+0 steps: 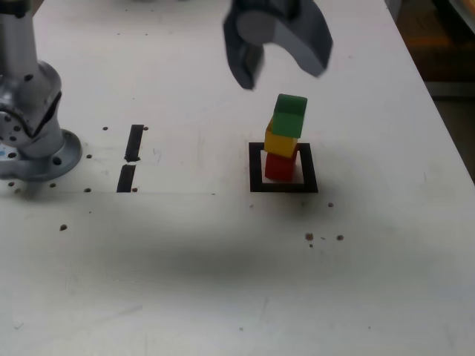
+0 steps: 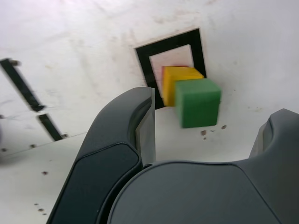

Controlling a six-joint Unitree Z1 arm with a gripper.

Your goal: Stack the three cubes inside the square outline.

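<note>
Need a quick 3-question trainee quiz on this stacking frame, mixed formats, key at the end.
1. Name the cube colours from bottom to top.
2. True or false: the gripper is clamped on the green cube.
3. Where does the stack stand? A) on a short tape strip B) inside the square outline C) beside the arm's base

Key: 1. red cube, yellow cube, green. 2. False: it is open, above the stack. 3. B.

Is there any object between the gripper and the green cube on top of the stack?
No. The open gripper hangs above the green cube, apart from it, with only air between. That cube rests on the yellow cube and red cube inside the square outline.
</note>
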